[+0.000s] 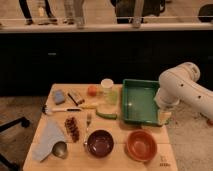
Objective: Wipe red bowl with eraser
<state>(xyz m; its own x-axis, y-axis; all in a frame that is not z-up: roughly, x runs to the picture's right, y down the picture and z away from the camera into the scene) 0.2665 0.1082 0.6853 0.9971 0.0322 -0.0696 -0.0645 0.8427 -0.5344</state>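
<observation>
The red bowl [141, 145] sits upright at the table's front right; its glossy orange inside holds nothing. The eraser [76, 97], a small dark block with a tan stripe, lies at the back left of the table next to a blue-grey pad [59, 96]. My white arm comes in from the right, and my gripper [164, 118] hangs off the right end of the green tray, behind and to the right of the red bowl and far from the eraser. It is open and holds nothing.
A green tray [131, 100] stands at the back right. A dark maroon bowl [100, 143] sits left of the red bowl. A clear cup [107, 91], an orange fruit [92, 90], a black-handled brush [60, 110], a fork [88, 122], a grey cloth [48, 137] and a metal cup [60, 149] crowd the table's left and middle.
</observation>
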